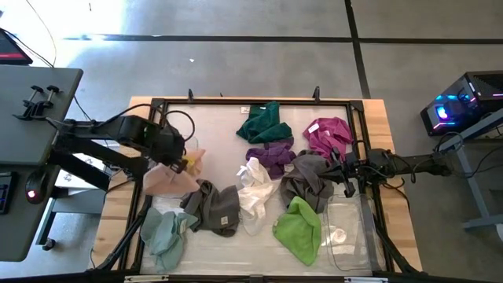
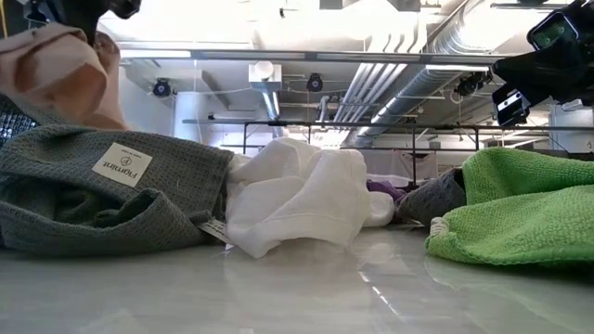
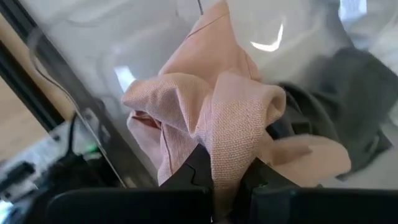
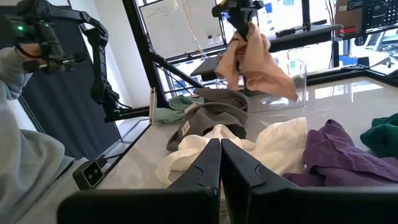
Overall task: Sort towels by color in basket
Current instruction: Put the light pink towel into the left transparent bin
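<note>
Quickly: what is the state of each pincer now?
Left pincer: closed on the pale pink towel.
Right pincer: closed, holding nothing.

My left gripper (image 3: 227,186), matt black plastic by the look, pinches pale pink cloth (image 3: 230,118) with a fine, even weave. At 5 o'clock from it, the grey towel (image 2: 102,190) shows a coarse waffle texture and a sewn paper-like label. Lime green towel (image 2: 529,209): nubby microfibre. Tabletop (image 2: 297,288): glossy, reflective white. Table border (image 1: 393,157): bare pale wood.
</note>
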Controlling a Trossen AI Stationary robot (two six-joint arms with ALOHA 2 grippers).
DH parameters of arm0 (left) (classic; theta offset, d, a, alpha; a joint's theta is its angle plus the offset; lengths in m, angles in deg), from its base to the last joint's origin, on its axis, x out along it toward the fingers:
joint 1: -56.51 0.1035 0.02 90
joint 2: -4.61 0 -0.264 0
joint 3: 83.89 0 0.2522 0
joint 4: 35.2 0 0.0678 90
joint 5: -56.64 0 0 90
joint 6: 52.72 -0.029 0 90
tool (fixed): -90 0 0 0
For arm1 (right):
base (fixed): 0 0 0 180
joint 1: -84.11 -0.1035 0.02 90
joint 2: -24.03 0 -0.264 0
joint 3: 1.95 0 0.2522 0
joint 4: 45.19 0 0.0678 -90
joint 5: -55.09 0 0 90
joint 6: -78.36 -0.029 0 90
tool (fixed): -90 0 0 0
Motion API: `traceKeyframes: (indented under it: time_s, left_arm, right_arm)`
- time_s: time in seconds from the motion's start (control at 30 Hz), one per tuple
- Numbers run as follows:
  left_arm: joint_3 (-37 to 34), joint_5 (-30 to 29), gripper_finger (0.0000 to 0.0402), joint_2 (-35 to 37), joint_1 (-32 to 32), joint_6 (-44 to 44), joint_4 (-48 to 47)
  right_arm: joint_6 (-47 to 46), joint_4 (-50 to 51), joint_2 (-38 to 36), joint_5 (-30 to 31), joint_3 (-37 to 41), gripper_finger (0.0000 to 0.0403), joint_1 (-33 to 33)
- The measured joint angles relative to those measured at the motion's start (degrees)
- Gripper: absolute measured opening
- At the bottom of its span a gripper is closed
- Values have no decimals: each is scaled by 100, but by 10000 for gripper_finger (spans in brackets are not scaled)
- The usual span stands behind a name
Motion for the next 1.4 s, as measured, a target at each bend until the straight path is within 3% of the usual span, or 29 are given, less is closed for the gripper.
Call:
traceKeyframes:
  time_s: [0.13,0.3,0.57,0.7,0.77,0.93,1.1,1.3,1.4]
  left_arm:
    - [-176,409,5,6,89,-1,9]
    - [-1028,513,5,-69,606,-329,-4]
    - [-1985,-242,15,-501,1378,-1615,33]
    - [-1982,-1045,37,-676,1490,-2210,403]
    - [-1982,-1139,56,-725,1581,-2434,564]
    - [-1957,-1110,122,-746,1786,-2731,721]
    - [-1483,-1127,177,-746,1877,-2601,68]
    - [-676,-689,192,-579,1695,-2136,123]
    - [-644,-334,183,-554,1552,-1799,83]
  right_arm:
    - [1,0,0,0,0,1,-2]
    - [-2,0,0,0,0,1,-1]
    - [-2,0,0,-1,0,1,0]
    - [1,0,0,-1,0,1,0]
    - [-1,0,0,-1,0,1,0]
    - [-2,0,0,-2,0,1,0]
    - [-1,0,0,-1,0,1,-1]
    - [0,0,0,-2,0,1,0]
    - [1,0,0,-2,0,1,0]
